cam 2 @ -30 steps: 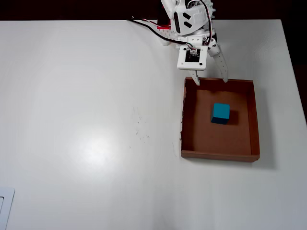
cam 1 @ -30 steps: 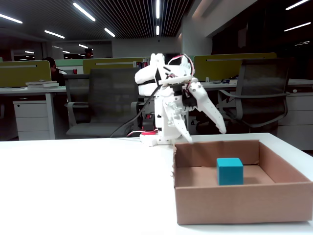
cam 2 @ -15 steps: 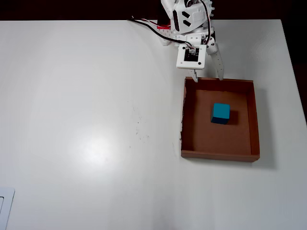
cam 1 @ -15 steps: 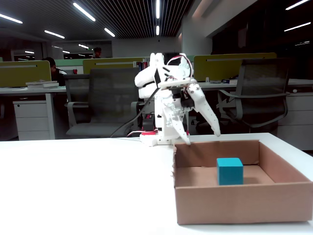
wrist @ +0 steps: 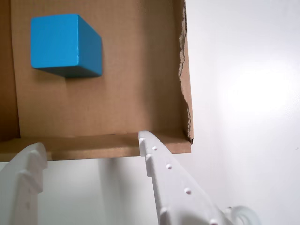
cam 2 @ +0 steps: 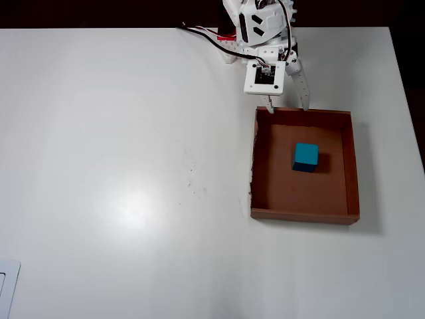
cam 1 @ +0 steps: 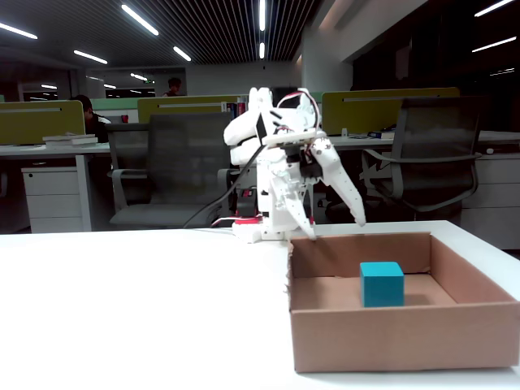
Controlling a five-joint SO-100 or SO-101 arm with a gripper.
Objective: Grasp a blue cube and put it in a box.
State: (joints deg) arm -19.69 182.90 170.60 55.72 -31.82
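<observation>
The blue cube [wrist: 65, 45] rests on the floor of the brown cardboard box [wrist: 93, 146], near its middle in the overhead view [cam 2: 306, 157] and in the fixed view [cam 1: 382, 283]. Nothing touches it. My gripper [wrist: 91, 142] is open and empty. It hangs over the box wall nearest the arm's base, with the jaws spread wide. In the overhead view the gripper [cam 2: 287, 107] sits at the box's top edge [cam 2: 302, 111], apart from the cube. In the fixed view the gripper [cam 1: 333, 223] is just above the far wall of the box [cam 1: 406, 341].
The box stands on a white table [cam 2: 133, 166], at its right side. The arm's base [cam 2: 255, 26] with its cables is at the table's far edge. A flat white item [cam 2: 6, 286] lies at the bottom left corner. Office chairs and desks stand behind the table.
</observation>
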